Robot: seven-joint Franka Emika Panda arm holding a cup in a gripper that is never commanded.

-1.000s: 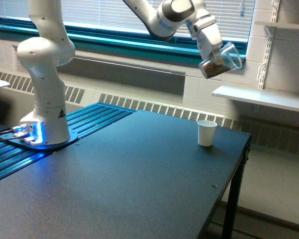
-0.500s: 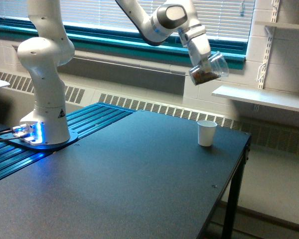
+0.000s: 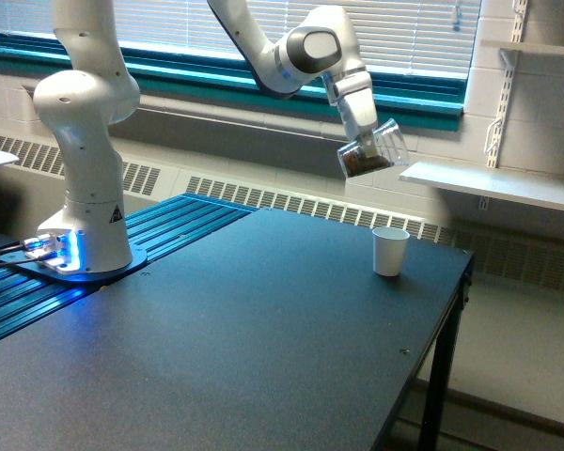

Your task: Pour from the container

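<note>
The container [image 3: 373,150], a clear plastic cup with brown granules at its bottom, hangs tilted in the air with its mouth toward the exterior view's right. My gripper [image 3: 362,127] is shut on it from the side, at the end of the white arm. A white paper cup [image 3: 389,251] stands upright on the black table [image 3: 244,338], below the container and slightly to the right of it. There is a clear gap of air between the two cups. No granules show falling.
The arm's white base [image 3: 85,216] stands at the exterior view's left on blue slats. A white wall shelf [image 3: 493,183] juts out behind the container at the right. The table's right edge runs just past the paper cup.
The gripper has carried the container down and toward the exterior view's left, from high at the right to a spot nearer above the paper cup. The paper cup has not moved.
</note>
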